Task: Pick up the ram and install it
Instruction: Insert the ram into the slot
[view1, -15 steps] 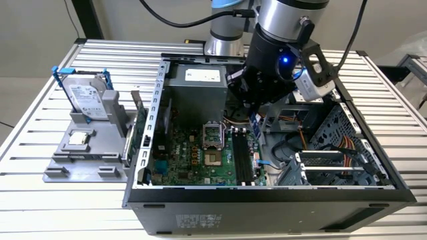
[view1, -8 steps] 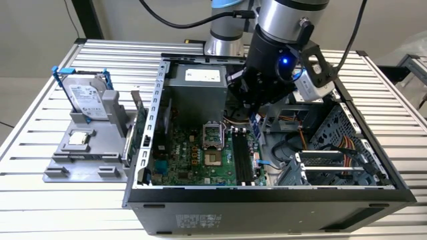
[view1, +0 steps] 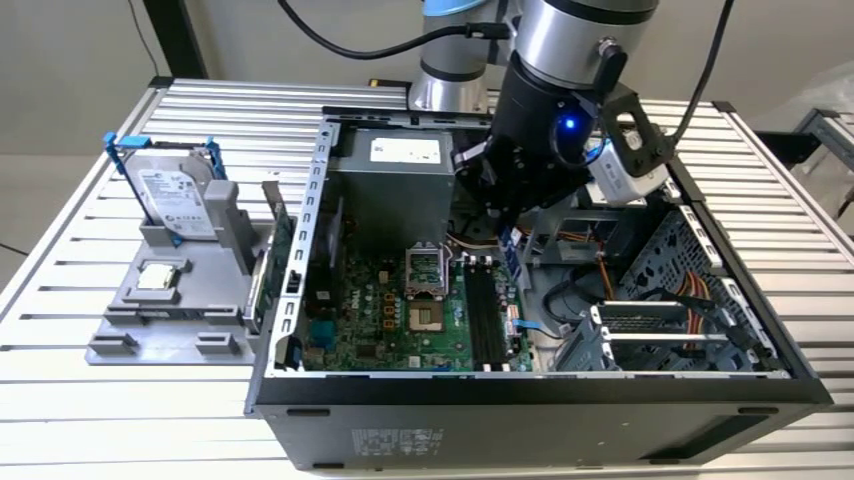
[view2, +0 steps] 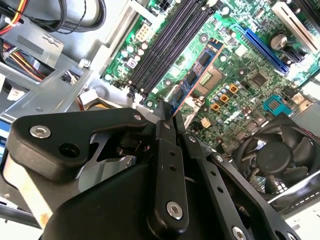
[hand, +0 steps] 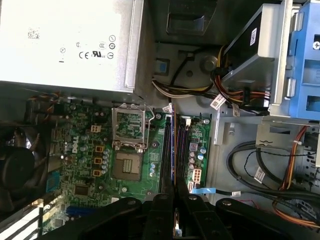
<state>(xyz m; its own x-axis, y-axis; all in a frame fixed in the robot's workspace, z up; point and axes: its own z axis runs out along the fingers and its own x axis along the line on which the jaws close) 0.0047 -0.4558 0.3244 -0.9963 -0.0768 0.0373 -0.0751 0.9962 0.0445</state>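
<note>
Pincer (view2: 170, 116) grips the ram (view2: 196, 80) edge-on above the black memory slots (view2: 167, 40).

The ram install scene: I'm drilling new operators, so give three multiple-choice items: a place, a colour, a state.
1. Where does the hard drive stand?
A. inside the case
B. in the grey holder outside the case
C. on the floor
2. Its frame is:
A. blue
B. red
C. yellow
3. The ram is:
A. seated in a slot
B. lying on the table
C. held between the fingers

B: it stands in the grey holder, at the exterior view's left of the case.
A: blue rails show.
C: it is clamped above the motherboard.
</note>
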